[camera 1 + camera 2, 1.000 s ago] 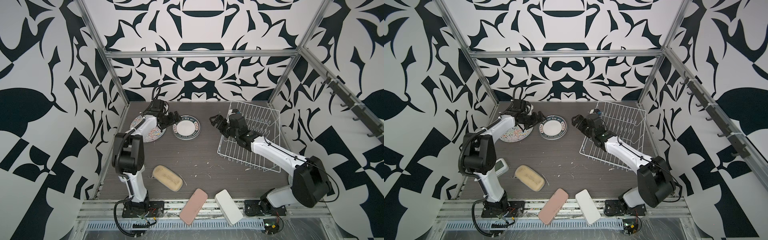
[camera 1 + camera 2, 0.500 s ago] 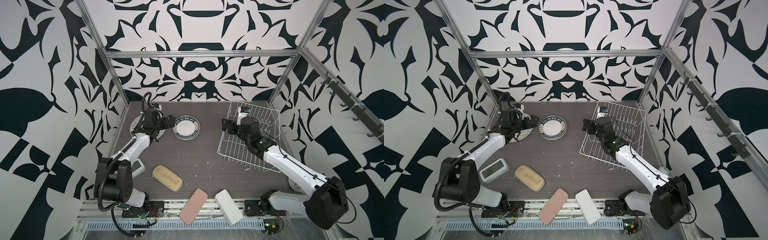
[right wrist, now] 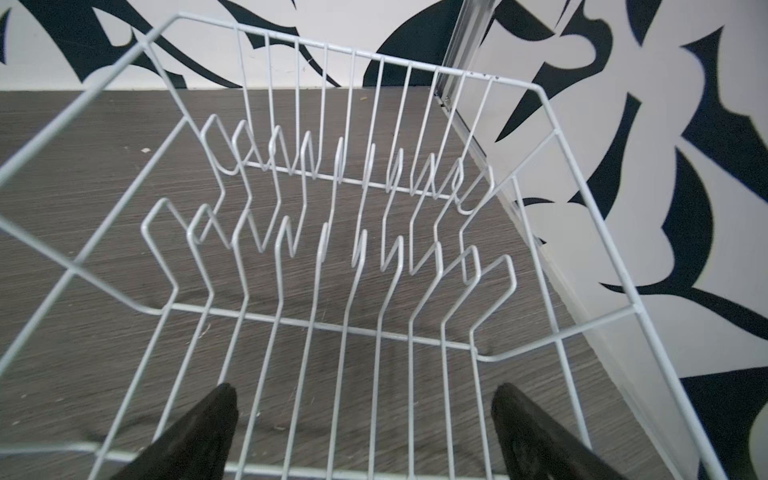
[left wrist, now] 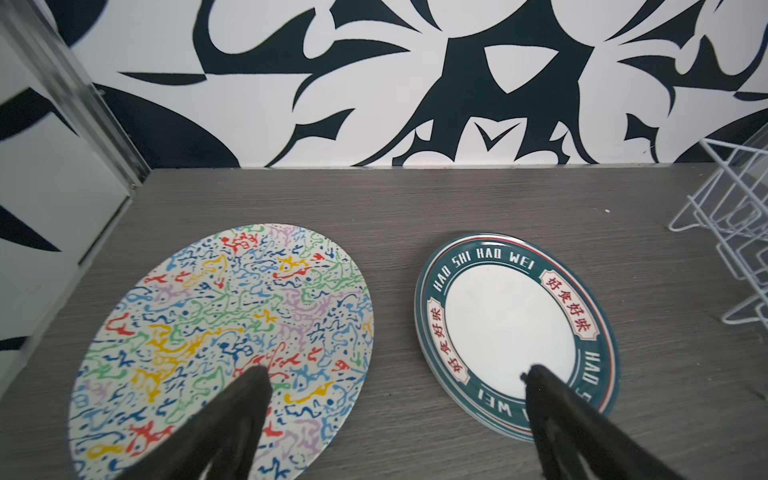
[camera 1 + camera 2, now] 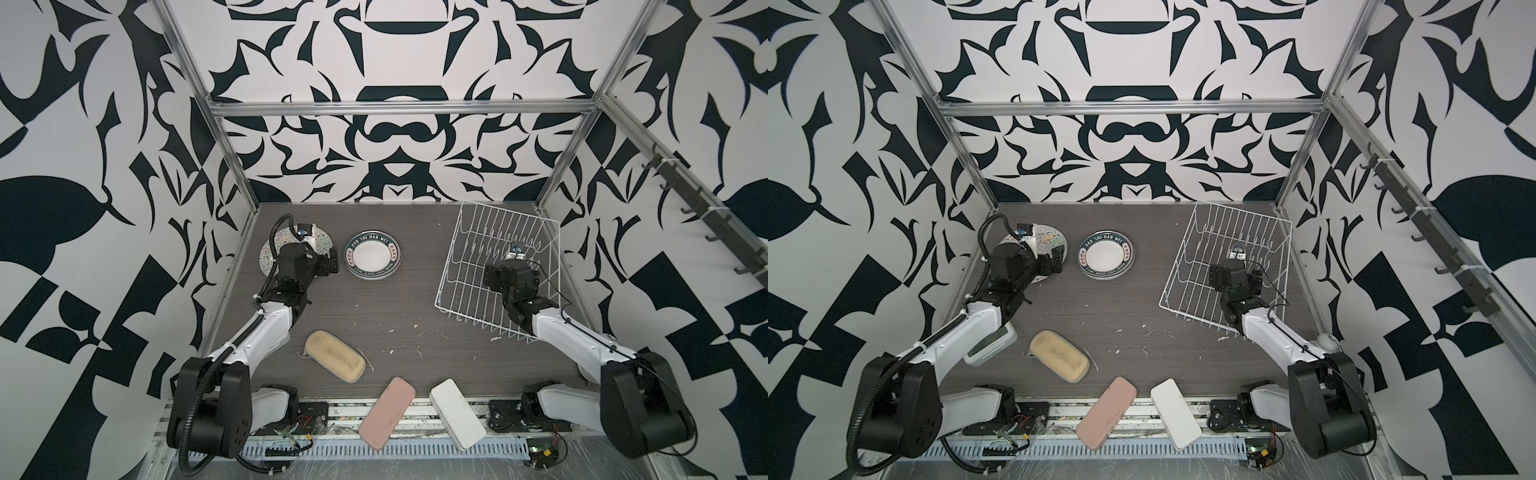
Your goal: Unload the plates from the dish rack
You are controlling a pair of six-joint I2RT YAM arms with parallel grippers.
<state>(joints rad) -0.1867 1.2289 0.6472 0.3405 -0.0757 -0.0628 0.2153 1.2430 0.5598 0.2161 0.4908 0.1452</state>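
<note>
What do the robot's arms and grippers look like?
The left arm and right arm have white links with black joints. A ribbed black hose runs along the left, thin black wire along the right. The left gripper and right gripper have tapered black fingers.

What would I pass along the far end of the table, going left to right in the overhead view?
multicolour squiggle plate → dark-rimmed lettered plate → white wire dish rack, which holds no plates
</note>
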